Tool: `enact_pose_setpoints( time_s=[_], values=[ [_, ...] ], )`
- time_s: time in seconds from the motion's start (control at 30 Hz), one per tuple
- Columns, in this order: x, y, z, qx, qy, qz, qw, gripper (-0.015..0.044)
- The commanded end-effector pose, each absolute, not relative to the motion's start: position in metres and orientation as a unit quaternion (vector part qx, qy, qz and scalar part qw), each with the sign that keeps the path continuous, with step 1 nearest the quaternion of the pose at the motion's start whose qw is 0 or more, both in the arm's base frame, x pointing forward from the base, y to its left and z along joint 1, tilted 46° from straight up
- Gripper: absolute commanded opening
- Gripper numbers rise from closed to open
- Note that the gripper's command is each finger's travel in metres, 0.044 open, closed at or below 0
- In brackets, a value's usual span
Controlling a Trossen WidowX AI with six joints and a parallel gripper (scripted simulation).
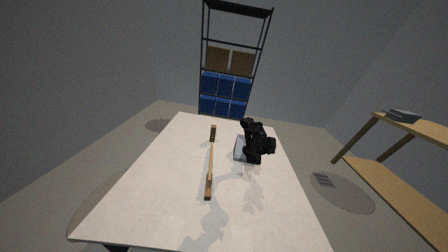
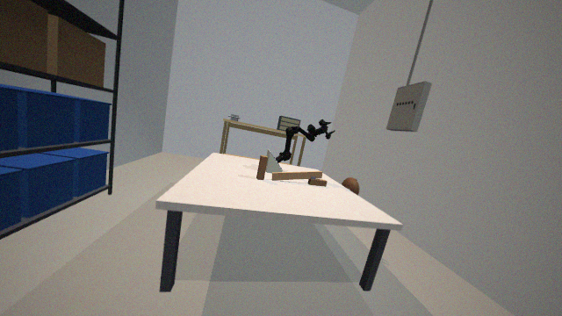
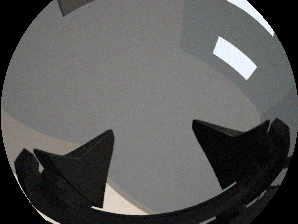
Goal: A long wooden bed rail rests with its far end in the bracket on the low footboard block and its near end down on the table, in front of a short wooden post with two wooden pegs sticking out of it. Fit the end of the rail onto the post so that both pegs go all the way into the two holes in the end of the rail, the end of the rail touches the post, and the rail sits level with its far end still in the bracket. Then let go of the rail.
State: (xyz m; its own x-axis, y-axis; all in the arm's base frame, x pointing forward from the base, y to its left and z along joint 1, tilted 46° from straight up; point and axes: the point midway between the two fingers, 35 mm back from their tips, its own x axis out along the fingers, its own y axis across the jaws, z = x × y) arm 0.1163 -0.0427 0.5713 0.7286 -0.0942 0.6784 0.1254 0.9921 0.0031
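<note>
The wooden rail [image 1: 211,157] [image 2: 297,175] slopes slightly: its far end rests at the bracket on the low footboard block [image 1: 207,194] [image 2: 321,183], and its near end is down on the table [image 1: 168,168] [image 2: 246,197]. The short upright post [image 1: 213,131] [image 2: 262,168] stands in front of that near end, with a gap between them. The pegs and the rail's holes are too small to make out. My gripper [image 2: 332,127] [image 3: 153,129] is open and empty, raised high above the table and away from the rail. The wrist view shows neither rail nor post.
A pale grey angled piece [image 1: 239,148] [image 2: 273,163] stands at the arm's base, beside the post. A rack with blue bins [image 1: 226,86] [image 2: 35,173] stands beyond one end of the table. A wooden side bench [image 1: 434,131] [image 2: 255,127] and a wall box [image 2: 408,107] are farther off.
</note>
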Motion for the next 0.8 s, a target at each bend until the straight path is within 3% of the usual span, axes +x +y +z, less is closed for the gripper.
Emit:
enact_pose_setpoints(
  time_s=[0.0, 0.43, 0.77],
  values=[
    [0.116, -0.042, 0.572, -0.023, -0.365, -0.060, 0.929, 0.0426],
    [0.086, 0.052, 0.606, -0.259, -0.460, -0.130, 0.839, 0.0440],
    [0.123, 0.138, 0.594, -0.432, -0.470, -0.128, 0.759, 0.0440]
  ],
)
